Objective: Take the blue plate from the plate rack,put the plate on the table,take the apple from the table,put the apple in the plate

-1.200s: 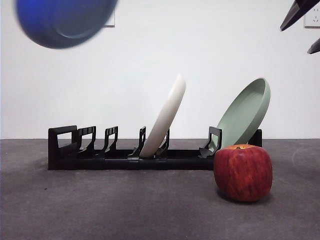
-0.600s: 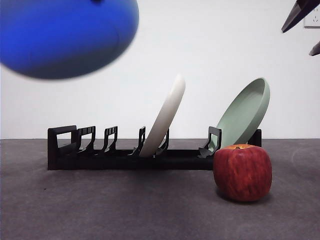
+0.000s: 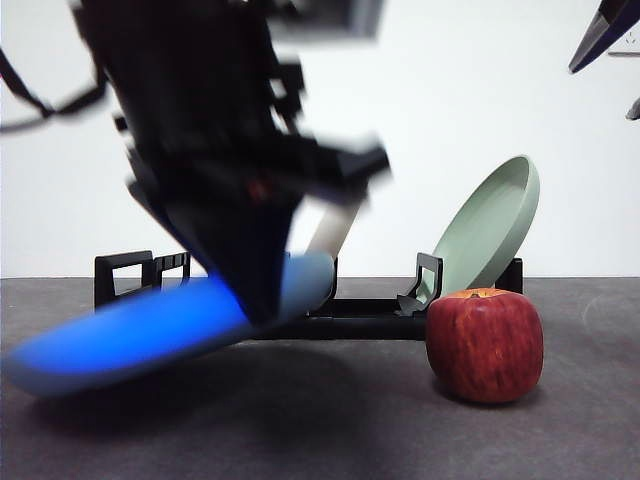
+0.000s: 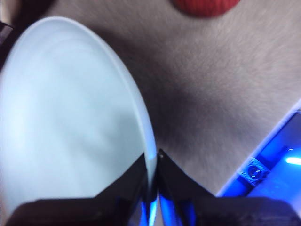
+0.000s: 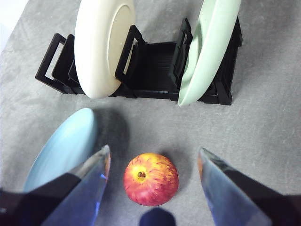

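Left gripper [image 4: 151, 188] clamped on the blue plate's [image 3: 150, 330] rim, low over the table [image 3: 320, 430], in front of the plate rack [image 3: 370, 320].

Front view: the plate tilts, its lower edge near or on the table, I cannot tell which; the apple [image 3: 485, 345] sits apart on the table; the rack holds a pale green plate [image 3: 485, 230]. Left wrist view: jaws pinch the plate's [image 4: 66, 117] edge. Right wrist view: the right gripper [image 5: 153, 162] hangs part open above the apple [image 5: 150, 179]; the rack [image 5: 150, 66] holds a cream-white plate [image 5: 101, 44] and the green one [image 5: 207, 47].

apple [image 5: 151, 179] open above; blue plate [image 5: 61, 148] just beside; table [image 5: 263, 141] bare opposite
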